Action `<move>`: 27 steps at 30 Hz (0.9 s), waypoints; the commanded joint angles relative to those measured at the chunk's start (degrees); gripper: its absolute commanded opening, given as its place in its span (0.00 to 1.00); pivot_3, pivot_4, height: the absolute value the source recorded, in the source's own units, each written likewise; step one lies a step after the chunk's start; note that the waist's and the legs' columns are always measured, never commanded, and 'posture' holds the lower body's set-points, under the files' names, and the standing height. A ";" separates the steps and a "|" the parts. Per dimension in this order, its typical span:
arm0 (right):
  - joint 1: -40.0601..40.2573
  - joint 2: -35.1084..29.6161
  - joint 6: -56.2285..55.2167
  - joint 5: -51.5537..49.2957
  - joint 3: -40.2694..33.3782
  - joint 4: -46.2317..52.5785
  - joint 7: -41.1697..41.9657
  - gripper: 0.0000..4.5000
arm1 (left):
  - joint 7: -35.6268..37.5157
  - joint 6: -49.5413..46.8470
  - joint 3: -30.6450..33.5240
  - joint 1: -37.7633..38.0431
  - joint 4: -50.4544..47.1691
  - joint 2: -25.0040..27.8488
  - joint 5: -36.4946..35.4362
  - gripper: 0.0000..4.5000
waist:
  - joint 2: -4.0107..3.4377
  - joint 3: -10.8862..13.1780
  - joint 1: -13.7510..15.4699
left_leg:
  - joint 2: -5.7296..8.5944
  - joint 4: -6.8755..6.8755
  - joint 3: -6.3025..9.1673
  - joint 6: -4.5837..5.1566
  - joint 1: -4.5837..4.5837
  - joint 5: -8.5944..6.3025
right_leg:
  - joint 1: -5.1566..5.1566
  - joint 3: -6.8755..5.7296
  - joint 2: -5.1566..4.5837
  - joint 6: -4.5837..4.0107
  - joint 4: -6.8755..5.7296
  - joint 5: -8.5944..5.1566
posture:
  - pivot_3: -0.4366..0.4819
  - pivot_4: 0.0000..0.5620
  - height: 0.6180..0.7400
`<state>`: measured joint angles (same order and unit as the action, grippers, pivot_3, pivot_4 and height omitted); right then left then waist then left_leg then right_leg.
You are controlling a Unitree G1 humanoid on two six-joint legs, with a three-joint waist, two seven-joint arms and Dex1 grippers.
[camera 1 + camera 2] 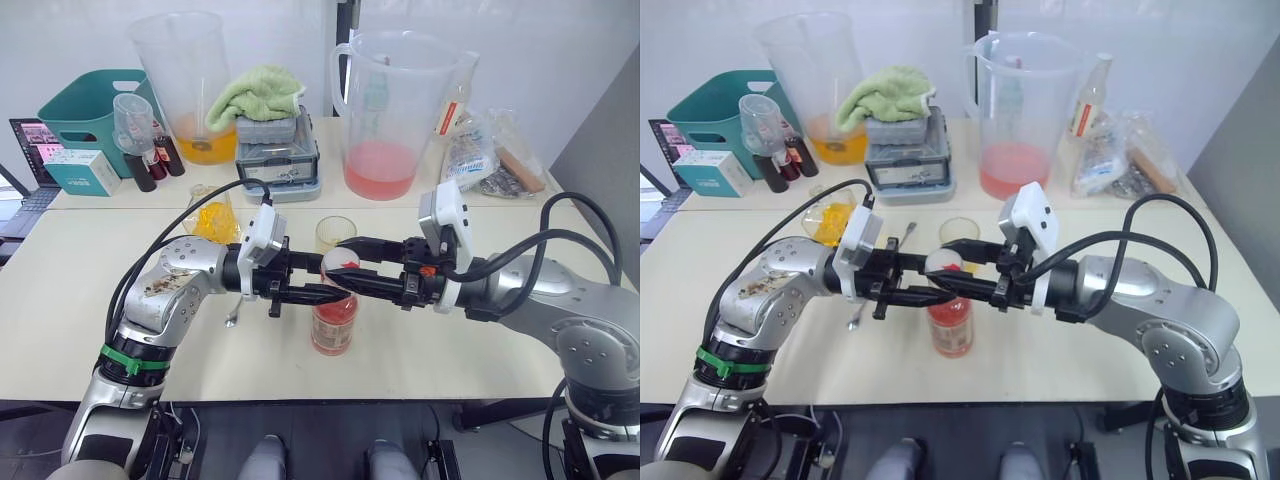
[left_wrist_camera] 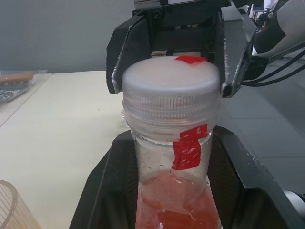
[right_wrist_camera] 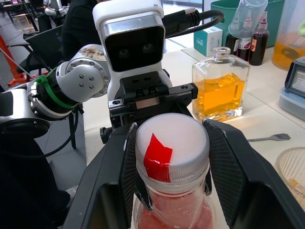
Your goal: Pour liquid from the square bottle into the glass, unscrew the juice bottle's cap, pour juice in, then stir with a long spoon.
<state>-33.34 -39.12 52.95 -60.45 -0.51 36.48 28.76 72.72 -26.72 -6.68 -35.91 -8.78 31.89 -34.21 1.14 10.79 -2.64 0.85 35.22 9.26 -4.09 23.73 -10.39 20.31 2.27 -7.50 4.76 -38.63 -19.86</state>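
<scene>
- The slim clear plastic juice bottle [image 1: 333, 325] with pink-red juice stood upright on the cream table [image 1: 90, 300], just in front of the small clear straight-sided glass [image 1: 335, 233].
- The left end effector [image 1: 325, 285] was closed on the bottle's neck, as we saw in the left wrist view.
- The right end effector [image 3: 171, 157] bracketed the round white screw cap [image 3: 171, 145] with its red mark; its fingers [image 3: 224, 167] lay close at either side, though we could not tell whether they pressed on it.
- We judged the thin-walled bottle light and apt to buckle, so the stiffer neck was the sound place to hold.
- We judged the ribbed skirt of the cap the best purchase for twisting, its smooth top being slippery.
- The square faceted glass bottle [image 3: 220, 86] of yellow-orange liquid stood well apart; we judged it heavy, rigid and breakable.
</scene>
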 commanded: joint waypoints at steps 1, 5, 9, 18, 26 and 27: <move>-1.95 0.42 -1.83 1.24 -0.29 0.92 0.88 0.37 | -0.02 -0.60 0.47 -0.35 -0.90 0.28 -0.54 0.35 | 0.00 0.00 0.00 | 0.00 0.00 0.00 0.00 0.00 0.00 | 0.00 0.00 0.00 0.00 0.00 0.00 | 0.48 0.27 1.00; -4.57 -0.95 -4.07 3.27 0.80 -1.77 9.80 0.37 | 0.37 -0.53 0.55 -0.48 -0.60 0.37 -0.44 0.35 | 0.00 0.00 -0.03 | 0.00 0.02 0.00 0.00 0.00 0.00 | 0.01 0.00 0.00 0.00 -0.02 0.00 | 0.48 0.27 1.00; -10.44 -1.24 -8.89 7.87 5.67 -10.32 26.06 0.37 | 1.16 -0.05 0.23 -0.85 0.06 0.33 -0.04 0.35 | 0.00 0.00 -0.22 | 0.00 0.03 -0.01 0.00 0.00 0.00 | 0.02 -0.01 0.00 0.00 -0.03 0.00 | 0.48 0.27 1.00; -30.41 2.90 -17.78 19.29 21.90 -38.73 62.80 0.37 | 3.20 0.38 -0.56 -1.97 0.93 -0.15 0.39 0.35 | -0.01 0.01 -1.46 | 0.00 0.02 0.01 -0.01 0.00 0.01 | 0.03 -0.02 0.00 0.00 0.03 0.00 | 0.48 0.27 1.00; -38.17 5.71 -23.06 16.01 27.56 -50.78 63.74 0.37 | 3.91 0.27 -0.72 -2.39 1.07 -0.54 0.71 0.35 | -0.01 0.01 -1.43 | 0.00 0.06 0.09 -0.07 0.02 0.04 | 0.05 -0.07 0.00 0.00 -0.04 0.00 | 0.48 0.27 1.00; -37.90 5.65 -22.28 15.73 26.60 -50.28 63.74 0.48 | 3.87 0.24 -0.64 -2.46 1.12 -0.56 0.71 0.35 | -0.01 0.01 -1.44 | 0.01 0.07 0.09 -0.07 0.03 0.04 | 0.05 -0.06 0.00 0.00 -0.03 0.00 | 0.48 0.27 1.00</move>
<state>-69.21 -35.10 31.67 -41.91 27.06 -16.36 90.01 77.09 -26.53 -5.62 -36.74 -5.76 32.37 -33.93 1.13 10.80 -4.08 0.86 35.30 9.35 -4.17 23.76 -10.34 20.36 2.21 -7.50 4.76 -38.67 -19.86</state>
